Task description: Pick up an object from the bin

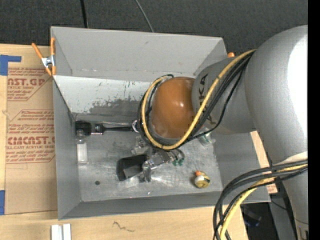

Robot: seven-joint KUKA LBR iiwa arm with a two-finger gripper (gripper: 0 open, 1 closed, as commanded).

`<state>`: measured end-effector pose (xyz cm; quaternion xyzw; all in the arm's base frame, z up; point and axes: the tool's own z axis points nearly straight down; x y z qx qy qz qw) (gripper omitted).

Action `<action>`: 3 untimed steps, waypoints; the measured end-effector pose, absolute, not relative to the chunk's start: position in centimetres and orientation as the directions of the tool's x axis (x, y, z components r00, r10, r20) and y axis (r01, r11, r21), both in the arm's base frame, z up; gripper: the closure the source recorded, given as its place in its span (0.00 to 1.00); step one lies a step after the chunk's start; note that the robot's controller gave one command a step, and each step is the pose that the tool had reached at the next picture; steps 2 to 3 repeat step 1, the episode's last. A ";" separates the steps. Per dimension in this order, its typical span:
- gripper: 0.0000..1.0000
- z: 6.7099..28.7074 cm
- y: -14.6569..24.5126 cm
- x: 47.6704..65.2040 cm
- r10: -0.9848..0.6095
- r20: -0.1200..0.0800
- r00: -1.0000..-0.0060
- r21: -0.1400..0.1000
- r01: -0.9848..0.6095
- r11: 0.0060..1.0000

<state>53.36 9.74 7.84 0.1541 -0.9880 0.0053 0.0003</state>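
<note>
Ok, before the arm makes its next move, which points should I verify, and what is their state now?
1. The gripper sits low in the bin, beside the black block: ok.
2. The black block is already gripped: cannot tell.
3. The clear bottle by the left wall is apart from the gripper: ok.
4. The yellow knob at front right is apart from the gripper: ok.
5. The long tool is free of the arm's cables: cannot tell.

In the bin (pixel 65 149), the gripper (pixel 150 168) hung near the middle of the floor with a block (pixel 129 167) just to its left, a vial (pixel 81 152) lay by the left wall with a long tool (pixel 107 128) behind it, and a small round piece (pixel 201 180) sat toward the front right.
</note>
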 end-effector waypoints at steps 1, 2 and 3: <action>1.00 22.9 8.7 53.5 -0.329 -0.002 -0.944 0.000 -0.329 0.944; 1.00 22.9 8.7 53.5 -0.329 -0.002 -0.944 0.000 -0.329 0.944; 1.00 22.9 8.7 53.5 -0.329 -0.002 -0.944 0.000 -0.329 0.944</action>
